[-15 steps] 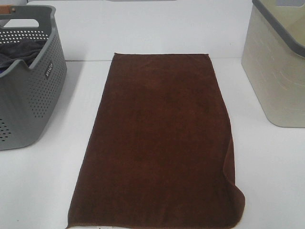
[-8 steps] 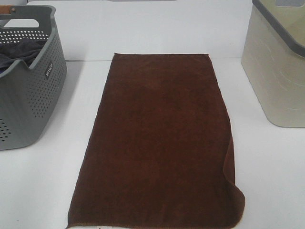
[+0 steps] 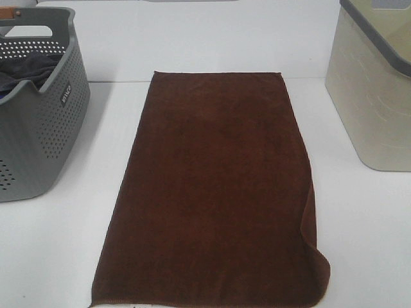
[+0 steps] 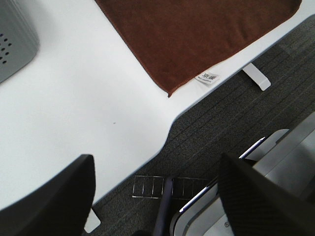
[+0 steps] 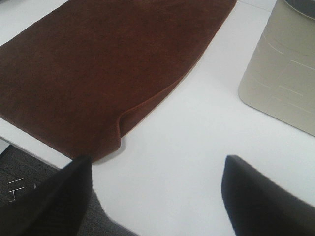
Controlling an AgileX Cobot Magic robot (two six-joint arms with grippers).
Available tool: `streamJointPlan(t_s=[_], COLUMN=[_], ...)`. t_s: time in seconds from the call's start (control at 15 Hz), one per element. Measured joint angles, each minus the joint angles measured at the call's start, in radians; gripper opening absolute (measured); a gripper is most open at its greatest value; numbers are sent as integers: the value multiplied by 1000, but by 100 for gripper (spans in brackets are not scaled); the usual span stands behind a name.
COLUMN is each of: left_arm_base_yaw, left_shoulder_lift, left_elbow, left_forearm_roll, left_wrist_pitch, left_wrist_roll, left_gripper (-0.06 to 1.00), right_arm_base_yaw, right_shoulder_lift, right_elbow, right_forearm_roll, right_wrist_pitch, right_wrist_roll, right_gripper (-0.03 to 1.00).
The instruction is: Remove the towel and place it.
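Observation:
The dark brown towel (image 3: 215, 192) lies spread flat down the middle of the white table, its long side running from the back edge to the front edge. Its near right corner is folded up a little (image 5: 125, 120). A small white label (image 4: 208, 77) shows at its near left corner. Neither arm appears in the high view. My left gripper (image 4: 155, 196) hangs open over the table's front edge, away from the towel. My right gripper (image 5: 157, 196) is open above bare table, just short of the folded corner. Nothing is between either pair of fingers.
A grey perforated basket (image 3: 45, 122) stands at the left with a dark grey cloth (image 3: 26, 70) inside. A beige bin (image 3: 376, 96) stands at the right. The table's front edge (image 4: 167, 132) curves inward, with grey carpet below.

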Motion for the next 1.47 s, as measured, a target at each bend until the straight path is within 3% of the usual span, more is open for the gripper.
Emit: streamJointPlan(t_s=[0.27,0.67,1.2,1.33,1.47], left_arm_base_yaw=[0,0,17,86,186], left_shoulder_lift=[1,1,1,1,1], left_elbow=[38,41,41,41,41], left_forearm_roll=[-69,-66,-65,-65,-65], left_wrist_pitch=[-120,-130,-130,-130,-130], left_wrist_roll=[64,79,81,81,81], left_gripper=[67,67,67,67,67], right_arm_base_yaw=[0,-19,-420,-508,-532], right_shoulder_lift=[0,0,0,0,-5], right_elbow=[0,0,0,0,0], right_forearm_roll=[0,1,1,1,1], right_wrist_pitch=[0,0,0,0,0], right_wrist_roll=[0,0,0,0,0], right_gripper=[70,70,70,70,70])
